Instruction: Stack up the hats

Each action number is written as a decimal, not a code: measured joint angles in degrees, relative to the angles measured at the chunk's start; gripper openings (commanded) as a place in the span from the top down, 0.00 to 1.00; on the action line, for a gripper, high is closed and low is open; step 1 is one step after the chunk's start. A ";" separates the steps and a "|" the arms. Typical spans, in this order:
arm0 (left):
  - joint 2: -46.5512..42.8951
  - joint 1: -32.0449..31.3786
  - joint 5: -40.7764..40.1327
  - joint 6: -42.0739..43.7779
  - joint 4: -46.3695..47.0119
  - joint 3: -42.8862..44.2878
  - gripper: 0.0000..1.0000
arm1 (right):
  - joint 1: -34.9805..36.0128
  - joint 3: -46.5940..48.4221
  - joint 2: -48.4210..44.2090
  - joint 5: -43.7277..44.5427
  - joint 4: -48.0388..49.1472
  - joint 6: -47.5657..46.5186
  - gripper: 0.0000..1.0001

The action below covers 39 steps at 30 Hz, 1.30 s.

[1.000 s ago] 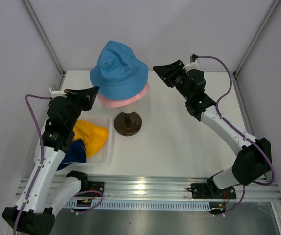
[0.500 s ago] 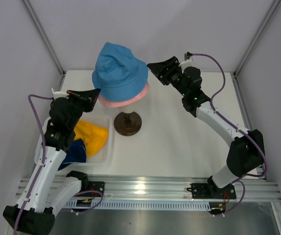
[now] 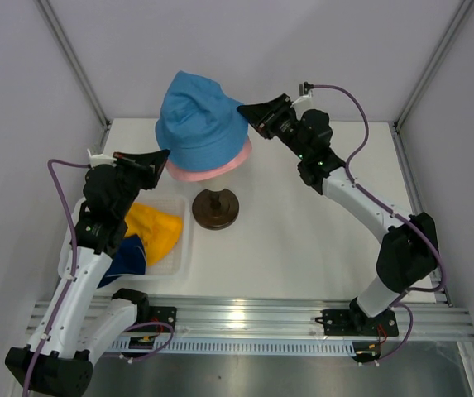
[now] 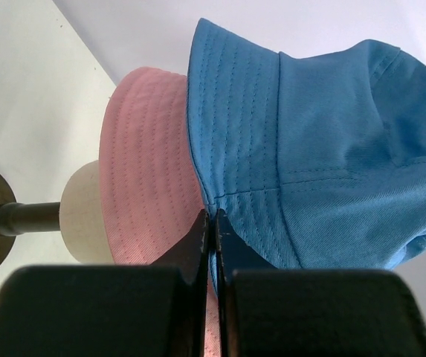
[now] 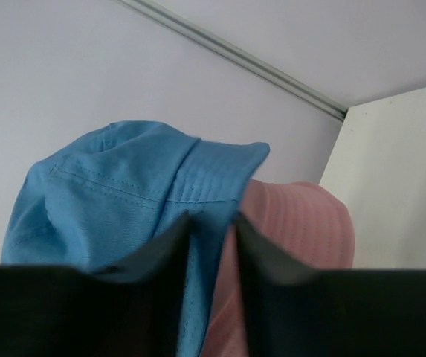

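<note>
Stitching rings the floppy brim of the light blue hat [image 3: 199, 116], over the pink hat [image 3: 220, 170] (bench [image 3: 303, 240] far edge); left tool [image 4: 213, 223] clamps that brim, right tool [image 5: 213, 220] apart astride it.

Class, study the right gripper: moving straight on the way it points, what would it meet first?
The blue hat: its brim hangs at the tips of the right gripper, seemingly between its parted fingers. The pink hat lies just behind, though depth is hard to judge.
</note>
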 measured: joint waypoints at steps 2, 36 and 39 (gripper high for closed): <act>0.09 0.00 0.00 0.00 -0.07 0.00 0.99 | 0.57 0.76 0.90 -0.02 0.33 0.22 1.00; -6.84 -4.42 -5.99 6.40 -0.98 -5.42 0.99 | 2.75 11.61 1.29 2.78 -24.74 -21.79 1.00; -7.37 -4.50 -6.03 8.00 -1.14 -5.46 0.99 | 2.69 11.61 1.29 2.10 -24.79 -22.40 1.00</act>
